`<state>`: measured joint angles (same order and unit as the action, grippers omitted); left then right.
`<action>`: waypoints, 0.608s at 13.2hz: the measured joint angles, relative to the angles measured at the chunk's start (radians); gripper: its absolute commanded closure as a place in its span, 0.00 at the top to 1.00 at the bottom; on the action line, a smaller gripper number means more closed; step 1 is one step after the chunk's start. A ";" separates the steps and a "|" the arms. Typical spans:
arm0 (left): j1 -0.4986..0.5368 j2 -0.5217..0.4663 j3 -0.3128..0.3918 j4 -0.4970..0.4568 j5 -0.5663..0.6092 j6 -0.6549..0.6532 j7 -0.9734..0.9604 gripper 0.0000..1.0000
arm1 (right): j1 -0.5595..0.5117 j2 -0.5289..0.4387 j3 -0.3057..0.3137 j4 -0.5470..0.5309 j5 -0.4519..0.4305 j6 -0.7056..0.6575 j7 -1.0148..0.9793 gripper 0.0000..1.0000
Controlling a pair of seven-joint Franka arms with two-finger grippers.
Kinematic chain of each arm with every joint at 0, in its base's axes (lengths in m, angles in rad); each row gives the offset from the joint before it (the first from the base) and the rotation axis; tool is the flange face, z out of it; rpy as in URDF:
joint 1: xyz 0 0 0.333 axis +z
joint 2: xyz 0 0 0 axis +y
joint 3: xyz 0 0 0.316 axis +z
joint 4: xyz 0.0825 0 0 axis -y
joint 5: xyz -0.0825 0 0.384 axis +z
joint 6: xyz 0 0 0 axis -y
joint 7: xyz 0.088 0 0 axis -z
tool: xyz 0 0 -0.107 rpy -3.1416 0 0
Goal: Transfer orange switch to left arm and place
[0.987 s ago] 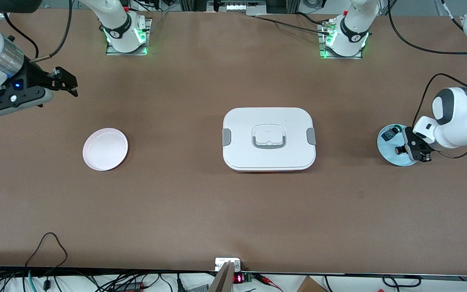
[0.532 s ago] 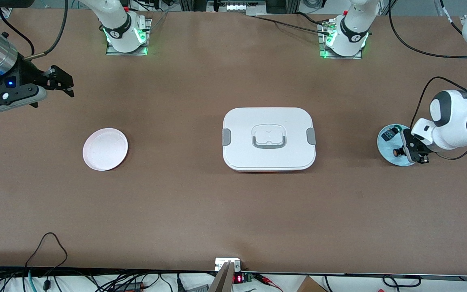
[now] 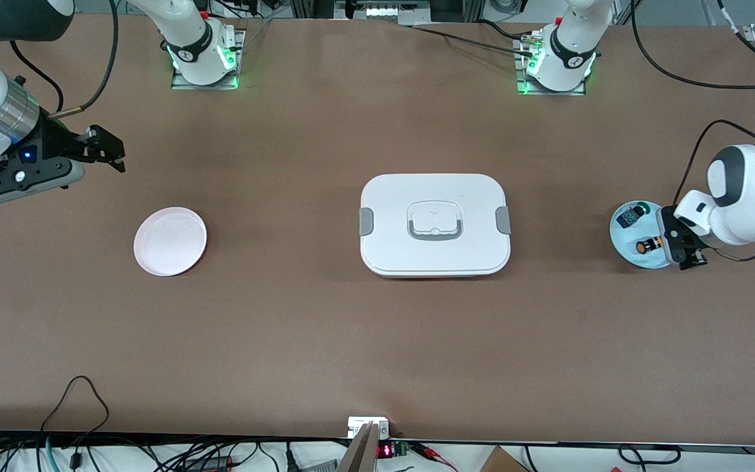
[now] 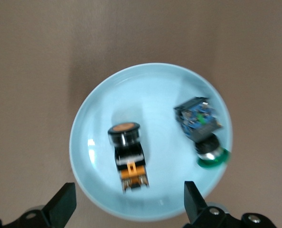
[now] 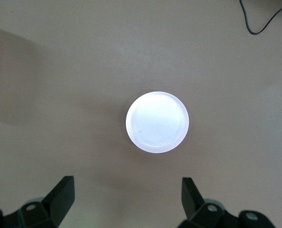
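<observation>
The left claw point(image 3: 679, 244) hangs over the edge of the pale blue plate point(image 3: 626, 248) at the left arm's end of the bench point(image 3: 351, 341). Its fingers point(image 4: 62, 204) stand wide apart and grip nothing. The orange switch point(image 3: 647, 246) lies on its side in the blue plate, just beside this claw and apart from both fingertips. In the left wrist view the switch point(image 4: 127, 156) sits between the two spread fingers, orange cap pointing away from the claw. Only the finger ends show in that view; the claw body is cut off at the frame edge. A second part, with a blue board and a green tip point(image 3: 632, 214), lies in the same plate, near the switch without touching it. Its outline is blurred in the wrist view.

The right claw point(image 3: 103, 145) waits in the air over bare bench at the right arm's end, fingers wide and empty. The white plate point(image 3: 170, 240) lies ahead of it, well apart, and holds nothing. The arm above this claw is cut off by the frame edge.

The box point(image 3: 434, 223) stands closed at mid-bench, well apart from both claws.
</observation>
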<state>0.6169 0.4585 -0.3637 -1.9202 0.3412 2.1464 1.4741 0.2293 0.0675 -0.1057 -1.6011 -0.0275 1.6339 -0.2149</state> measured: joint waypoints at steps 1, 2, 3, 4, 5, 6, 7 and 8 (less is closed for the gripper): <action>0.000 -0.021 -0.017 0.044 -0.002 -0.101 -0.009 1.00 | 0.000 0.002 -0.001 0.003 0.000 0.000 0.000 1.00; 0.000 -0.036 -0.031 0.091 -0.005 -0.202 -0.032 1.00 | -0.001 0.002 -0.001 0.005 0.000 0.000 0.000 1.00; 0.000 -0.047 -0.043 0.141 -0.007 -0.304 -0.067 1.00 | -0.001 0.002 -0.002 0.008 0.000 0.004 0.001 1.00; 0.001 -0.053 -0.056 0.192 -0.007 -0.400 -0.110 1.00 | -0.001 0.002 -0.003 0.013 0.000 0.017 0.001 1.00; 0.001 -0.054 -0.072 0.239 -0.008 -0.482 -0.164 1.00 | 0.000 0.002 -0.003 0.018 0.000 0.029 0.001 1.00; 0.001 -0.055 -0.092 0.280 -0.008 -0.551 -0.233 1.00 | 0.001 0.002 -0.003 0.023 0.000 0.034 0.001 1.00; 0.001 -0.055 -0.118 0.317 -0.008 -0.613 -0.314 1.00 | 0.001 0.002 -0.003 0.024 -0.001 0.034 0.001 1.00; 0.000 -0.055 -0.147 0.350 -0.008 -0.671 -0.397 1.00 | 0.000 0.003 -0.003 0.024 -0.003 0.034 0.001 1.00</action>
<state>0.6169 0.4036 -0.5111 -1.5705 0.3329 1.4754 1.0771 0.2289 0.0704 -0.1090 -1.5774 -0.0301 1.6680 -0.2142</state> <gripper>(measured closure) 0.000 0.000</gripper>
